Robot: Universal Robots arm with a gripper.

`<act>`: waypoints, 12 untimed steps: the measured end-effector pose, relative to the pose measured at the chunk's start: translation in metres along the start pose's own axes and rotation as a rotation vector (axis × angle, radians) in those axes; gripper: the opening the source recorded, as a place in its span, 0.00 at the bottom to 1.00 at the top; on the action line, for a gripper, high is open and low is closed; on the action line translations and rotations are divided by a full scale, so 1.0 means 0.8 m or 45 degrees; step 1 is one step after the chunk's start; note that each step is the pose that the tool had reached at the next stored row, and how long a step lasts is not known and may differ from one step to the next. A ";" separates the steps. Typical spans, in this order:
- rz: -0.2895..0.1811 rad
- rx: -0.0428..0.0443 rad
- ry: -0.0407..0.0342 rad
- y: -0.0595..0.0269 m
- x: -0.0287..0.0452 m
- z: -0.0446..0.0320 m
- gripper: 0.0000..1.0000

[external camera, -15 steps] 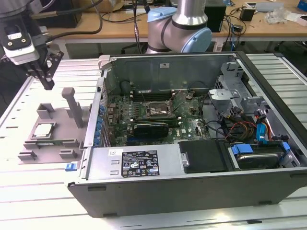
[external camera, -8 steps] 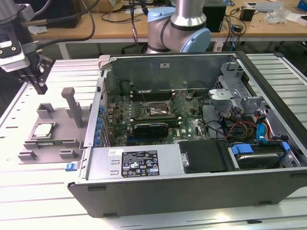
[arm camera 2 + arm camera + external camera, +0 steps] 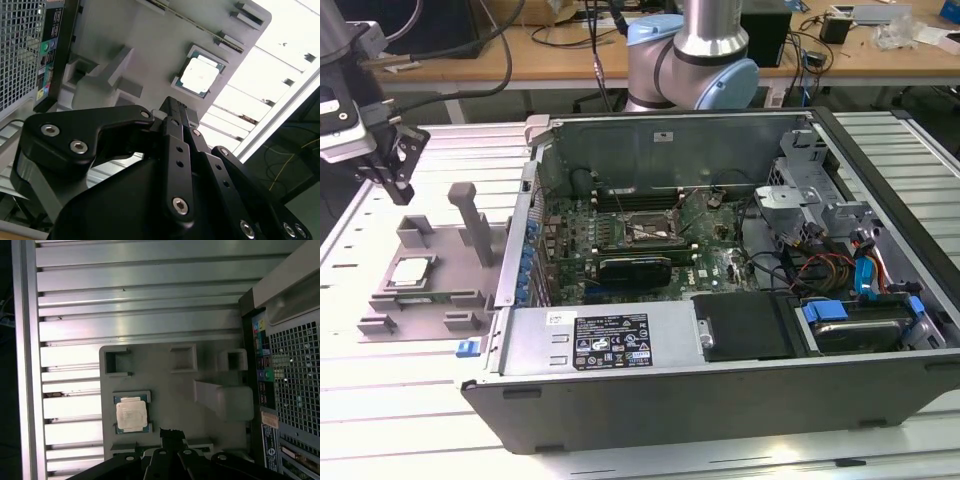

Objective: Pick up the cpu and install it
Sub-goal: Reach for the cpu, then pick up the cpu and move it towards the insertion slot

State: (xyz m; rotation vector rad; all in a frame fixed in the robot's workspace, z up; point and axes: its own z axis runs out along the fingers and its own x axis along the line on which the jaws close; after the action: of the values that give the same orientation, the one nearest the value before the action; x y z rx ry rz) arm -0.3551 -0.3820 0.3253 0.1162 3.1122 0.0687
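The cpu (image 3: 408,272) lies flat, silver top up, in a square recess of a grey holder tray (image 3: 450,255) on the slatted metal table (image 3: 470,150). In the exterior view the tray sits at 9 o'clock of the open computer case (image 3: 620,390), just beside the case's wall. The cpu is toward the tray's 9 o'clock side, and a grey upright post (image 3: 470,215) stands on the tray at about 2 o'clock of the chip.

The gripper (image 3: 400,188) hangs in the air at about 12 o'clock of the cpu in the exterior view, clear of the tray and touching nothing. In both wrist views its black fingers (image 3: 170,120) run together to a narrow tip with nothing between them, and that tip (image 3: 172,433) points toward the tray near the cpu (image 3: 131,415). In the second wrist view the chip (image 3: 200,77) shows bright in its pocket beyond the gripper (image 3: 172,106).

Inside the case, the motherboard socket (image 3: 645,230) with its metal frame sits near the board's centre, at about 3 o'clock of the tray and well apart from the cpu. The arm's (image 3: 705,40) base rises behind the case at 12 o'clock.
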 end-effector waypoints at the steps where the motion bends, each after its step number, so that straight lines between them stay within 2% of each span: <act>1: 0.000 0.000 -0.0001 0.000 0.0001 0.0002 0.11; 12: 0.000 0.000 -0.0002 0.000 0.0001 0.0008 0.11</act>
State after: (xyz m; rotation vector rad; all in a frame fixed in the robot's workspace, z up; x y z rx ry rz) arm -0.3552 -0.3820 0.3247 0.1165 3.1121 0.0689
